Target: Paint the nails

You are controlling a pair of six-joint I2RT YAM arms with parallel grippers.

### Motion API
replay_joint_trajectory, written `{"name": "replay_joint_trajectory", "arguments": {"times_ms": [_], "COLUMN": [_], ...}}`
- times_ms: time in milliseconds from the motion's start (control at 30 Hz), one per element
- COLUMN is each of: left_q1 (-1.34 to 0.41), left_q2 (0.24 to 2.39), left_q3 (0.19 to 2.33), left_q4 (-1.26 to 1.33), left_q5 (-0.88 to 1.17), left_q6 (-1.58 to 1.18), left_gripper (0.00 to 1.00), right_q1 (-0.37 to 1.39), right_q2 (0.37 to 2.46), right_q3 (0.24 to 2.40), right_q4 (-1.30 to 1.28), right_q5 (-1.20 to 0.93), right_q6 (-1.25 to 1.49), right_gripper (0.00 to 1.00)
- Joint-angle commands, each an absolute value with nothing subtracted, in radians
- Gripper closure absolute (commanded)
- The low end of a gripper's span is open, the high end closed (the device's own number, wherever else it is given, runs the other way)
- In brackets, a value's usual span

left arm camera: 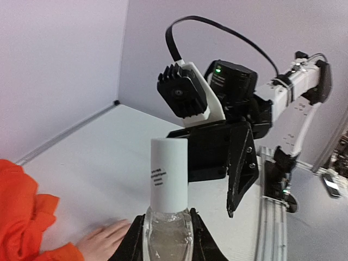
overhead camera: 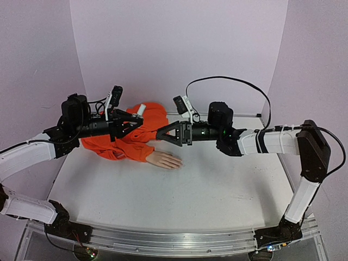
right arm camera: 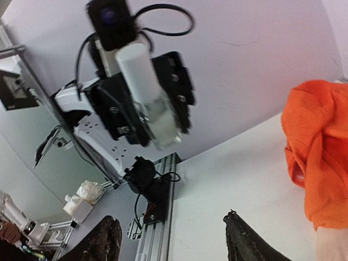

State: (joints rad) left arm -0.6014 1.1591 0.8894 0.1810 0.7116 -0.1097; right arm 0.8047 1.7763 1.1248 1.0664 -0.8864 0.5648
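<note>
I see my left gripper (overhead camera: 136,119) clamped on the small clear bottle (left arm camera: 168,185), white cap up, off the worktop (overhead camera: 217,185). My right gripper (right arm camera: 169,218) faces it, well open and empty. The nails (overhead camera: 177,163) tip the mannequin hand (overhead camera: 165,160) lying flat at the orange sleeve (overhead camera: 128,144)

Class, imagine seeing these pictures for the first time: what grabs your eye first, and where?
The orange sleeve at the back left of the table, a pale mannequin hand poking out toward centre. Above it, the left gripper clamps a white-capped clear bottle, facing the open right gripper.
</note>
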Motion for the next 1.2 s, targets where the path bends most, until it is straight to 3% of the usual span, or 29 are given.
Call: {"name": "replay_joint_trajectory", "arguments": {"times_ms": [0, 333, 600, 767, 967, 1067, 1167], "left_q1": [-0.62, -0.689, -0.734, -0.739, -0.737, -0.701, -0.611], "left_q2": [1.104, 1.109, 1.118, 1.12, 1.134, 1.141, 1.175], "left_q3": [0.863, 0.852, 0.849, 0.855, 0.884, 0.911, 0.972], "left_q4": [0.21, 0.171, 0.157, 0.148, 0.114, 0.105, 0.118], "left_q5": [0.34, 0.15, 0.121, 0.131, 0.241, 0.354, 0.724], "left_q6": [0.023, 0.124, 0.163, 0.156, 0.121, 0.047, -0.094], "left_gripper": [1.0, 1.0, 1.0, 1.0, 1.0, 1.0, 1.0], "right_q1": [0.788, 0.838, 0.87, 0.873, 0.871, 0.869, 0.87], "right_q2": [1.741, 1.874, 1.946, 1.942, 1.924, 1.895, 1.862], "right_q3": [1.225, 1.478, 1.586, 1.569, 1.531, 1.485, 1.409], "right_q4": [0.859, 0.828, 0.816, 0.818, 0.825, 0.852, 0.924], "right_q5": [-0.701, -0.589, -0.581, -0.571, -0.642, -0.73, -0.954], "right_q6": [0.562, 0.719, 0.737, 0.736, 0.682, 0.614, 0.514], "right_gripper": [0.29, 0.26, 0.49, 0.79, 1.0, 1.0, 1.0]}}
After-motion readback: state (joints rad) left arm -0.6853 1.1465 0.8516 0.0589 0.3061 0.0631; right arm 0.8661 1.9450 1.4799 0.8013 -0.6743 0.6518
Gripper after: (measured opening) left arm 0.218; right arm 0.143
